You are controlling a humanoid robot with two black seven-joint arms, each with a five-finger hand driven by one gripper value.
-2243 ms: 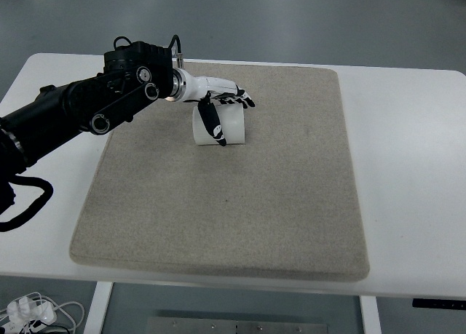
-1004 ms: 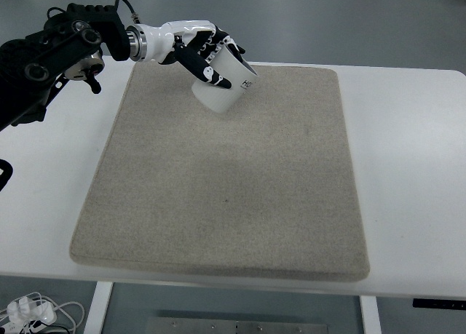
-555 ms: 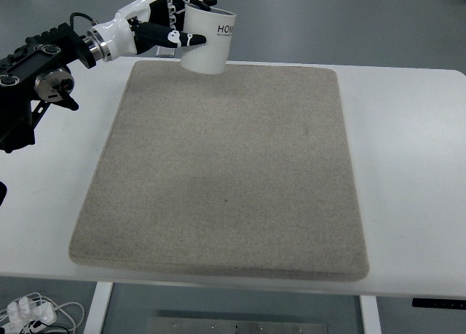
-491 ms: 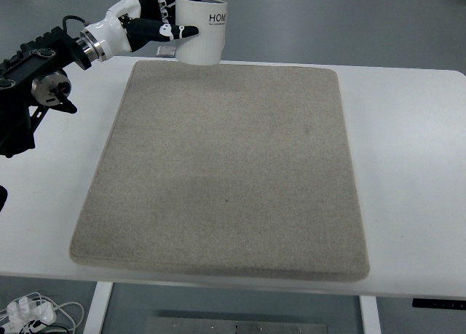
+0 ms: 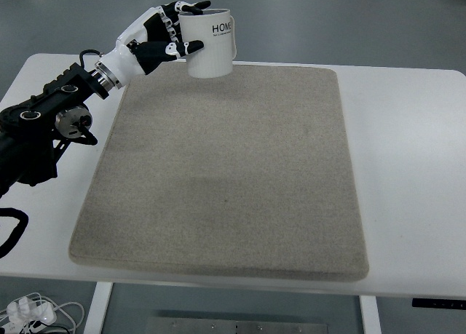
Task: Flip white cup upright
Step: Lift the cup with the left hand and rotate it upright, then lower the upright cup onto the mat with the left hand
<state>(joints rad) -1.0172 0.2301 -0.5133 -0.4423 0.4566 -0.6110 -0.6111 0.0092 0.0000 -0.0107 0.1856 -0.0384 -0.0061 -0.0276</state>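
Gripping the white cup (image 5: 212,52) upright in my left hand (image 5: 162,34), fingers curled round its side, I am holding it over the mat's (image 5: 226,174) far edge

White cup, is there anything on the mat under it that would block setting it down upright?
Nothing visible does. The left robot hand holds the white cup above the mat's far edge, rim up, and the mat shows bare all the way across.

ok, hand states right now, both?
Left hand: closed around the white cup, held above the mat's far edge.
Right hand: not in view.
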